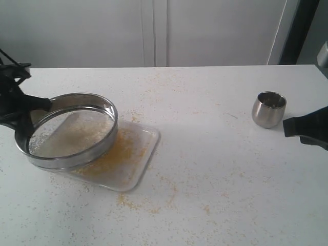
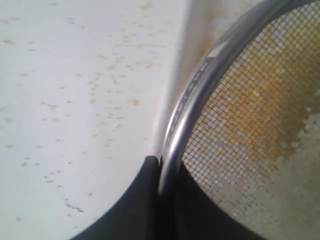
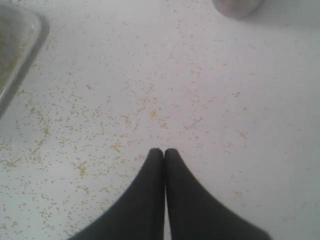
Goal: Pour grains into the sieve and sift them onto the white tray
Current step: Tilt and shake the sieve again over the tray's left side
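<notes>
From the outside camera, here's the left gripper (image 1: pixel 43 105) at the left edge, jaws pinched hard on the left rim of the sieve (image 1: pixel 77 160), a narrow grip with only the steel wall between them. The sieve sits over the left end of the tray (image 1: pixel 154 134), covering a good half of it; whether it touches the tray or hangs just above it, I cannot tell. Pale grains (image 1: pixel 72 134) lie spread across the mesh, and a golden layer coats the tray to the right of the ring. More specks are strewn over the table (image 1: pixel 225 184), thickest around the tray's near corner. Over on the right a small steel cup (image 1: pixel 268 108) stands upright, and just beside it the right gripper (image 1: pixel 286 127) pokes in from the edge, apart from the cup, jaws together and holding nothing. Now the left wrist camera: two black jaws clamp the sieve's shiny rim, one outside the ring and one inside on the mesh. Through the mesh a golden patch shows, blurred, with whitish grains on one side of it. Beyond the rim runs the tray's pale edge, then bare table with scattered specks. On to the right wrist camera: the jaws meet tip to tip, fully closed, with no gap and nothing caught between them. Under them is table, freckled with golden grains. One rounded corner of the tray shows at the picture's edge, well apart from the tips, and the cup's side just peeks in at another edge.
</notes>
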Available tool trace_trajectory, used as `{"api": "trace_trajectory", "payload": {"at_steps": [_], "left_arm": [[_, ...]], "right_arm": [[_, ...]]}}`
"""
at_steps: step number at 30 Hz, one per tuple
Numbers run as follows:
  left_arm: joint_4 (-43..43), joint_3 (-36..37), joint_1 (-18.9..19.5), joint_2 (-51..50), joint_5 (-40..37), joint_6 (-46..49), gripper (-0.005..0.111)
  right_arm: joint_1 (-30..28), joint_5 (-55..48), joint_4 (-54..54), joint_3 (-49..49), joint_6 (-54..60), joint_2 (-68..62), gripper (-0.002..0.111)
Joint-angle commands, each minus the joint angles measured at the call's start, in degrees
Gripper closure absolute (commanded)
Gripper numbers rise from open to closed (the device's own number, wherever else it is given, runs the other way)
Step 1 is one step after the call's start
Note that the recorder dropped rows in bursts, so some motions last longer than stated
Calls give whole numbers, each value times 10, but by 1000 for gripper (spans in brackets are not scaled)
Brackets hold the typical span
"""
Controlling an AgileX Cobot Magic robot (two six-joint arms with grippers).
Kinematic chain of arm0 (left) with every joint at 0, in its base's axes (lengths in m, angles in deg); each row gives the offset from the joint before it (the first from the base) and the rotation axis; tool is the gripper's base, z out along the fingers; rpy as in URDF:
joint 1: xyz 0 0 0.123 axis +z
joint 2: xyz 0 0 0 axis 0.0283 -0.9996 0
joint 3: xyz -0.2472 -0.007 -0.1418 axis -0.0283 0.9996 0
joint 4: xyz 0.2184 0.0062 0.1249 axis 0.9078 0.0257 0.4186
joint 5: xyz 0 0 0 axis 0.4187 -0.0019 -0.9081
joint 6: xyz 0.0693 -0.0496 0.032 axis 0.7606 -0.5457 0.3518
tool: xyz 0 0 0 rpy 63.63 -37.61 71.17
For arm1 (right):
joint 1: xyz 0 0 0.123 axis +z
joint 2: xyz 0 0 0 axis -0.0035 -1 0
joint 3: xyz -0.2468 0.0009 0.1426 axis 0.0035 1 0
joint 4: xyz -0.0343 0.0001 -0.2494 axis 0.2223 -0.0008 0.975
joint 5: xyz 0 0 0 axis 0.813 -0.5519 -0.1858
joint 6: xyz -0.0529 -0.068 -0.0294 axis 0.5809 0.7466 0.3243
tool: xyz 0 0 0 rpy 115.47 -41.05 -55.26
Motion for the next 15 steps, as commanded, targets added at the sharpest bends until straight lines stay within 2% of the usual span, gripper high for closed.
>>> {"api": "trace_trajectory", "payload": {"at_steps": [1, 2, 3, 4, 5, 6, 8, 15], "left_arm": [[-104, -3, -42, 7, -35, 126, 107], [-76, -3, -53, 7, -23, 135, 107], [-39, -3, -55, 6, -7, 90, 107], [-1, -3, -52, 6, 7, 29, 107], [29, -3, -33, 5, 13, -79, 107], [17, -3, -27, 5, 12, -74, 107], [-37, -3, -31, 5, 7, 15, 107], [-57, -3, -40, 3, 13, 15, 107]], "right_arm": [[-1, 2, 2, 3, 0, 2, 108], [-1, 2, 2, 3, 0, 2, 108], [-1, 2, 2, 3, 0, 2, 108], [-1, 2, 2, 3, 0, 2, 108], [-1, 2, 2, 3, 0, 2, 108], [-1, 2, 2, 3, 0, 2, 108], [-1, 2, 2, 3, 0, 2, 108], [-1, 2, 2, 3, 0, 2, 108]]}}
